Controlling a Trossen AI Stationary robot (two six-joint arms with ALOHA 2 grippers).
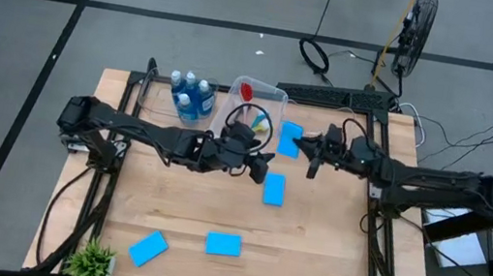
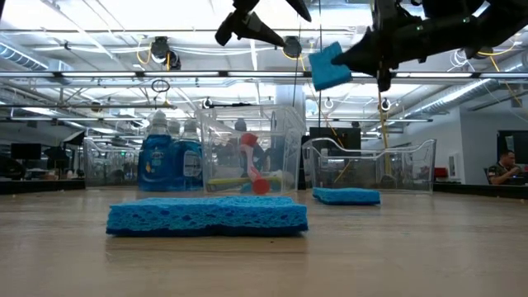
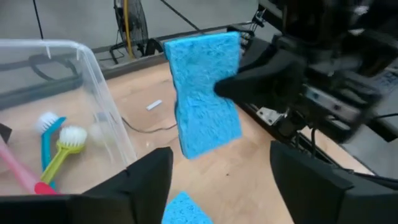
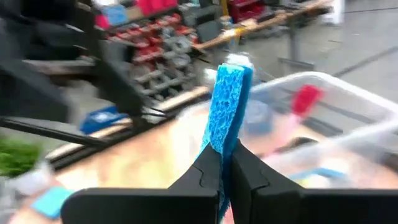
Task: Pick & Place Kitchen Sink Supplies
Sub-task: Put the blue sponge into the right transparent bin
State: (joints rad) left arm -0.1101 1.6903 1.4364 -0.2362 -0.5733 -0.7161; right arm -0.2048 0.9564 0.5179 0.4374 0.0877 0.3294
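My right gripper (image 1: 307,148) is shut on a bright-blue sponge (image 1: 291,138), held high above the table, next to the clear bin (image 1: 268,94) with the brushes (image 3: 59,149). My left gripper (image 3: 221,168) stands open just short of that sponge (image 3: 205,93), a finger low on either side, touching nothing. Three more sponges lie flat on the wood (image 1: 274,190), (image 1: 223,243), (image 1: 148,248). Blue soap bottles (image 1: 192,96) stand left of the bin. My right gripper pinches the sponge's two flat faces (image 4: 219,140) between its two fingers, at one long edge (image 3: 231,87). The fingers (image 3: 252,78) reach in level from the table's right. The sponge stands on end, slightly tilted, lifted clear of the table.
A second clear bin (image 2: 371,165) stands at the back right. A small green plant (image 1: 91,260) sits at the near left corner. Cables and a fan (image 1: 417,31) lie beyond the far edge. Bare wood shows at the near right.
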